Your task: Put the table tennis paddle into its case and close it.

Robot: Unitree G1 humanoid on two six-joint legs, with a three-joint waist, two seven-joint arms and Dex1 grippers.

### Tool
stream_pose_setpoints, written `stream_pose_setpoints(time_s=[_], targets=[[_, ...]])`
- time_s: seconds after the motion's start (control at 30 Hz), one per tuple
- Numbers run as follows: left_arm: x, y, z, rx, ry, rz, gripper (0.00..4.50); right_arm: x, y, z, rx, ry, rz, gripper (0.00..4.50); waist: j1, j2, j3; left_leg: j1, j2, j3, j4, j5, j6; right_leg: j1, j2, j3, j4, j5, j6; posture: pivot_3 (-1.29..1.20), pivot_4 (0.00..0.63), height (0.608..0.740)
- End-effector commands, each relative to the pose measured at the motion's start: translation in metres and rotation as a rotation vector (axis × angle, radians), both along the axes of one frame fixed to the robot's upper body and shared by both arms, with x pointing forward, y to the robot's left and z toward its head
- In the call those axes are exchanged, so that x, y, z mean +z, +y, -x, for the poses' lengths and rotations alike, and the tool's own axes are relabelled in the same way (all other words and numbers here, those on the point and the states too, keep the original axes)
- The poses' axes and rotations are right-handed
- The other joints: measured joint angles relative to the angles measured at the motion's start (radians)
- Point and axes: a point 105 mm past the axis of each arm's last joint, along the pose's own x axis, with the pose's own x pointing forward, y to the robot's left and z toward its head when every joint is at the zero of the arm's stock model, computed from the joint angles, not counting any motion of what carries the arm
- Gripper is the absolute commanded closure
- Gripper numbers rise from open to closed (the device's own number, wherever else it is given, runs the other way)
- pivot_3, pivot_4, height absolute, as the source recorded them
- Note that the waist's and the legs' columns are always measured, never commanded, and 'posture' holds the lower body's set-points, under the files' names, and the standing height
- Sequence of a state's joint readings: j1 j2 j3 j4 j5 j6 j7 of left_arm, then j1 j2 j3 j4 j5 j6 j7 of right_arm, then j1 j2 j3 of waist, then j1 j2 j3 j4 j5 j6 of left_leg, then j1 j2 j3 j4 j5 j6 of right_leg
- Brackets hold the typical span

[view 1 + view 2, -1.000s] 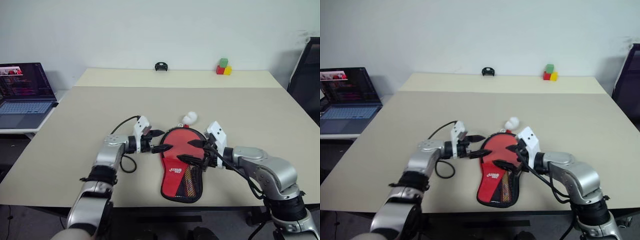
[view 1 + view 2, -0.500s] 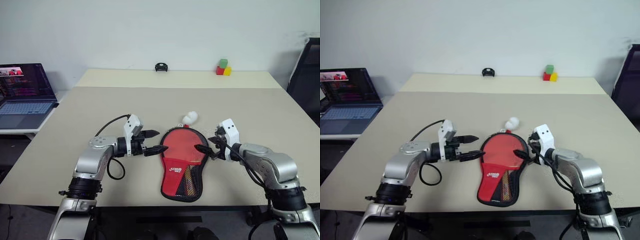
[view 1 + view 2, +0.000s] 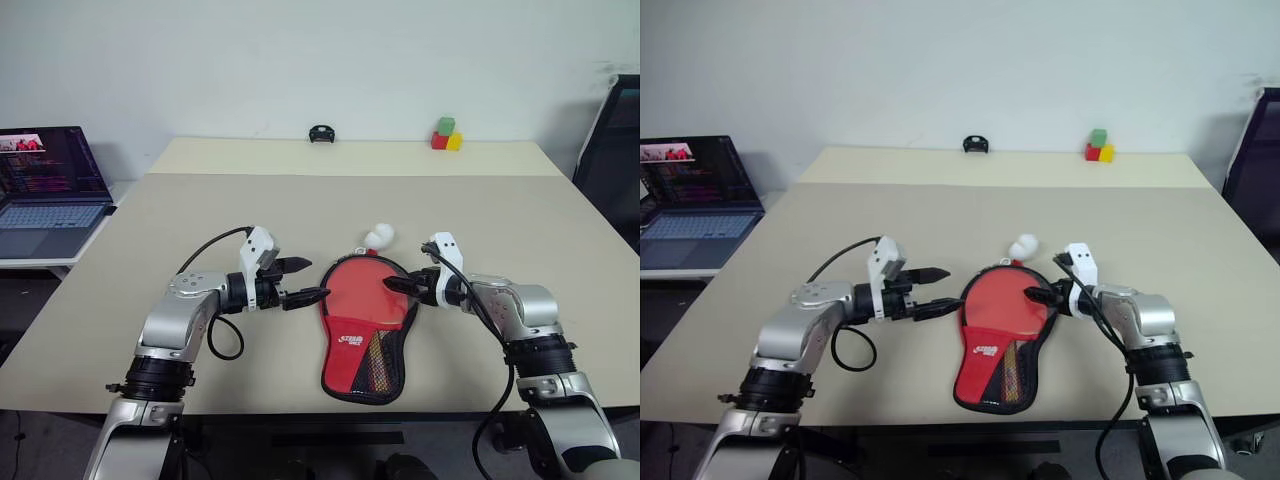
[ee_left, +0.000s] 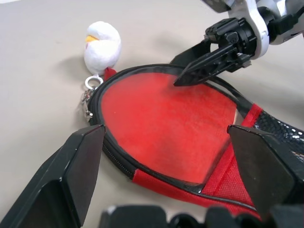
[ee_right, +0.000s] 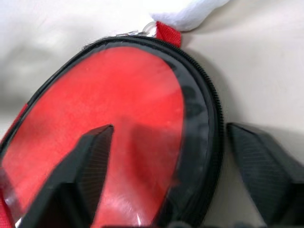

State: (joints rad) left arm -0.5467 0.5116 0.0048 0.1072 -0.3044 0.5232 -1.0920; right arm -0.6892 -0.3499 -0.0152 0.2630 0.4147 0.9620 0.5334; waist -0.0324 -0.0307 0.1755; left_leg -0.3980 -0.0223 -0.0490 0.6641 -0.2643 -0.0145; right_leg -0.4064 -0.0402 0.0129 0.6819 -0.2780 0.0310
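Gripper fingers of the right gripper [image 3: 392,286], parted and straddling the zipper edge, are set at the right rim of the red case [image 3: 366,322], which lies flat on the surface [image 3: 480,215] with the paddle evidently inside, apparently to work the closure. The left gripper [image 3: 305,280] is held wide open just beside the case's left rim. A second earlier both grippers were over the case; they have since been drawn outward.

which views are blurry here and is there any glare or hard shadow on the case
Right wrist view: soft throughout, the case rim smeared and the right end effector fingers hazy. Left wrist view: case and plush chick charm crisp, the near fingers slightly soft. Eye views: even light, no glare, faint soft shadows on the table.
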Motion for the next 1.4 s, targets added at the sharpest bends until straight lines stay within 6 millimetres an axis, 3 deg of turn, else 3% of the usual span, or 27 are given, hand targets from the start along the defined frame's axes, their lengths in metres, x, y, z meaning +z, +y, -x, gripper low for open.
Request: stream_pose_setpoints(time_s=[0.03, 0.17, 0.3, 0.47, 0.63, 1.0, 1.1, 1.27, 1.4], targets=[[0.011, -0.002, 0.005, -0.022, -0.048, 0.001, 0.00, 0.009, 0.016, 0.000, 0.072, -0.025, -0.036, 1.99, -0.001, 0.000, 0.000, 0.000, 0.000, 0.000, 0.000, 0.000, 0.000, 0.000, 0.000, 0.000, 0.000, 0.000, 0.000, 0.00, 0.150, 0.740], [0.009, -0.001, 0.009, -0.024, -0.041, -0.005, 0.00, 0.006, 0.022, 0.005, 0.101, 0.001, -0.053, 3.39, -0.003, 0.000, 0.000, 0.000, 0.000, 0.000, -0.001, 0.000, 0.000, -0.001, 0.000, 0.001, 0.000, 0.000, 0.000, 0.00, 0.150, 0.740], [0.006, -0.001, 0.013, -0.032, -0.029, -0.010, 0.00, 0.005, 0.025, 0.012, 0.123, 0.022, -0.071, 4.46, -0.007, 0.000, 0.000, 0.000, 0.001, 0.000, -0.001, 0.000, 0.000, -0.001, 0.000, 0.001, 0.000, 0.000, 0.000, 0.00, 0.150, 0.740], [0.002, -0.001, 0.018, -0.048, -0.012, -0.019, 0.00, 0.002, 0.033, 0.033, 0.202, 0.048, -0.068, 4.46, -0.007, 0.000, 0.000, 0.000, 0.001, 0.000, -0.002, 0.000, 0.000, -0.001, 0.000, 0.001, -0.001, 0.000, 0.000, 0.00, 0.150, 0.740], [0.001, -0.002, 0.018, -0.053, -0.006, -0.019, 0.00, -0.002, 0.035, 0.043, 0.216, 0.061, -0.062, 4.46, -0.007, 0.000, 0.000, 0.000, 0.001, 0.000, -0.001, 0.000, 0.000, -0.001, 0.000, 0.001, -0.001, 0.000, 0.000, 0.00, 0.150, 0.740], [0.000, -0.003, 0.018, -0.054, -0.004, -0.021, 0.00, -0.010, 0.020, 0.028, 0.092, 0.067, -0.023, 4.46, -0.006, 0.000, 0.000, 0.001, 0.001, 0.000, -0.001, 0.000, 0.000, 0.000, 0.000, 0.001, 0.000, 0.000, 0.000, 0.00, 0.150, 0.740], [-0.001, -0.003, 0.018, -0.053, -0.004, -0.021, 0.00, -0.010, 0.017, 0.026, 0.076, 0.065, -0.020, 3.73, -0.006, 0.000, 0.000, 0.002, 0.001, 0.000, -0.001, 0.000, 0.000, 0.001, 0.000, 0.001, 0.000, 0.000, -0.001, 0.00, 0.150, 0.740], [-0.002, -0.005, 0.019, -0.054, -0.003, -0.020, 0.00, -0.007, 0.009, 0.024, 0.044, 0.053, -0.015, 2.03, -0.005, 0.000, 0.000, 0.002, 0.001, 0.000, -0.001, 0.000, 0.000, 0.001, 0.000, 0.001, 0.000, 0.001, -0.001, 0.00, 0.150, 0.740], [-0.002, -0.007, 0.019, -0.062, -0.004, -0.016, 0.00, 0.007, 0.001, 0.021, 0.013, 0.016, -0.064, 0.70, 0.001, 0.000, 0.000, 0.002, 0.000, 0.000, -0.001, 0.000, 0.000, 0.001, 0.000, 0.001, 0.001, 0.001, -0.001, 0.00, 0.150, 0.740]])
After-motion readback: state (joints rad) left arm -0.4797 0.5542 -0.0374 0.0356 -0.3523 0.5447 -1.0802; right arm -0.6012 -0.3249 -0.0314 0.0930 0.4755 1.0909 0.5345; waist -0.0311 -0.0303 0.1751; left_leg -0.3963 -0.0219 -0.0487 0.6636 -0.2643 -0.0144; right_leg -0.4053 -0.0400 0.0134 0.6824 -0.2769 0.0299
